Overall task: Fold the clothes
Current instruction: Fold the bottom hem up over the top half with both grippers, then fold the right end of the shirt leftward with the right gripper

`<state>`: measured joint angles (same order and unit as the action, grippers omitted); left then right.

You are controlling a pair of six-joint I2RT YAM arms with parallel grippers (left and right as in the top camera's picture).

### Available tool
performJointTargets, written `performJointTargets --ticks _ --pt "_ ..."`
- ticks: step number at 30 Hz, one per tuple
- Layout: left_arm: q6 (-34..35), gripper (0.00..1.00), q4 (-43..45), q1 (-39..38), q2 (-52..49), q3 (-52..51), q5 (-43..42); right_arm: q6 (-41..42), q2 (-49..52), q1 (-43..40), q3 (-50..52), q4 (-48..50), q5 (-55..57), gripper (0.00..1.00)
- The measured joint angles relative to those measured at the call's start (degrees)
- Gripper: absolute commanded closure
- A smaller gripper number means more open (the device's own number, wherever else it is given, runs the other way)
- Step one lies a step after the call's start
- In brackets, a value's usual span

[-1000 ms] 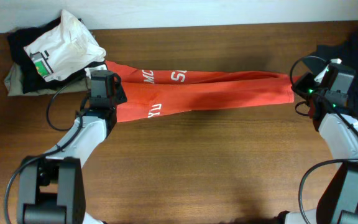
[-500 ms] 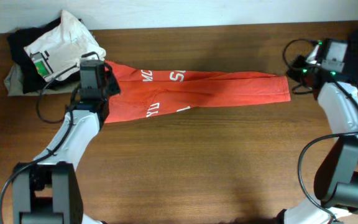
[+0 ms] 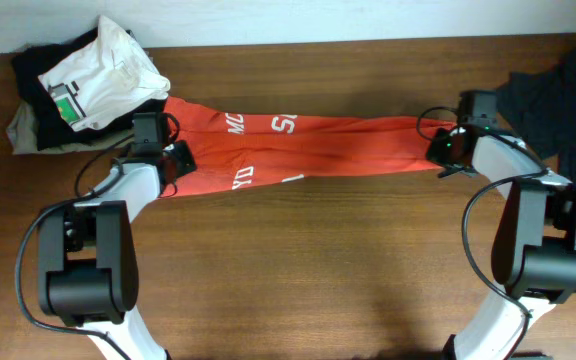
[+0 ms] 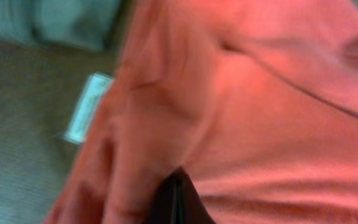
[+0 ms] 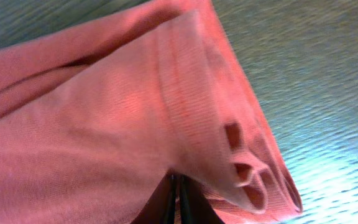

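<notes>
The red-orange T-shirt (image 3: 308,145) lies stretched in a long folded band across the back of the table, white lettering showing near its left part. My left gripper (image 3: 171,160) is shut on the shirt's left end; the left wrist view shows red cloth (image 4: 241,106) bunched over the closed jaws (image 4: 175,205) and the small white neck tag (image 4: 87,107). My right gripper (image 3: 444,147) is shut on the shirt's right end; the right wrist view shows the hem (image 5: 191,118) folded over the closed jaws (image 5: 178,202).
A white shirt with a green-black patch (image 3: 103,75) lies on dark garments (image 3: 30,75) at the back left. Another dark garment (image 3: 558,95) lies at the back right. Wooden table (image 3: 308,260) stretches in front.
Both grippers have come down toward the table, the right one also inward, still holding the shirt's ends. The shirt band has shifted slightly forward and lies flatter.
</notes>
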<state>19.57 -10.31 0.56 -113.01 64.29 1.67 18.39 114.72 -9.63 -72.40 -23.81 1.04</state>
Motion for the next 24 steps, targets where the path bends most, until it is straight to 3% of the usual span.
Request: performJointTargets --ticks 4,7,8,9,10,12,13,18,21,24 --pt "3.67 1.00 -12.11 1.75 3.87 -0.33 0.04 -0.39 -0.17 -3.04 -0.02 -1.11 -1.92 0.96" --pt "4.35 1.00 -23.04 2.93 13.11 -2.49 4.55 1.46 -1.64 -5.31 0.44 -9.31 -0.11 0.96" --pt "4.52 0.92 -25.11 2.97 18.56 -2.54 5.22 2.25 -3.02 -6.23 0.76 -10.88 0.07 0.81" --pt "4.55 0.69 -25.79 2.95 22.69 -2.54 5.49 2.86 -7.26 -7.91 1.03 -12.02 0.04 0.50" --pt "4.68 0.67 -26.12 2.95 25.73 -2.54 5.51 2.54 -11.39 -9.01 1.16 -12.17 0.02 0.40" --pt "5.05 0.30 -26.14 2.95 29.16 -2.54 5.66 -0.61 -20.65 -10.45 0.33 -11.91 -0.20 0.16" --pt "5.14 0.01 -26.73 2.95 29.11 -2.54 5.55 -4.70 -21.38 -10.43 -0.70 -10.84 -1.66 0.01" --pt "5.31 0.01 -28.52 2.95 29.11 -2.56 4.39 -14.75 -7.32 -10.43 -1.88 -5.88 -15.72 0.01" --pt "5.31 0.01 -28.59 2.95 29.11 -2.58 4.31 -19.65 1.64 -10.43 -12.22 -13.66 -19.37 0.01" --pt "5.31 0.01 -28.37 2.95 29.11 -2.58 4.31 -22.73 2.84 -10.43 -19.80 -16.92 -19.67 0.01"
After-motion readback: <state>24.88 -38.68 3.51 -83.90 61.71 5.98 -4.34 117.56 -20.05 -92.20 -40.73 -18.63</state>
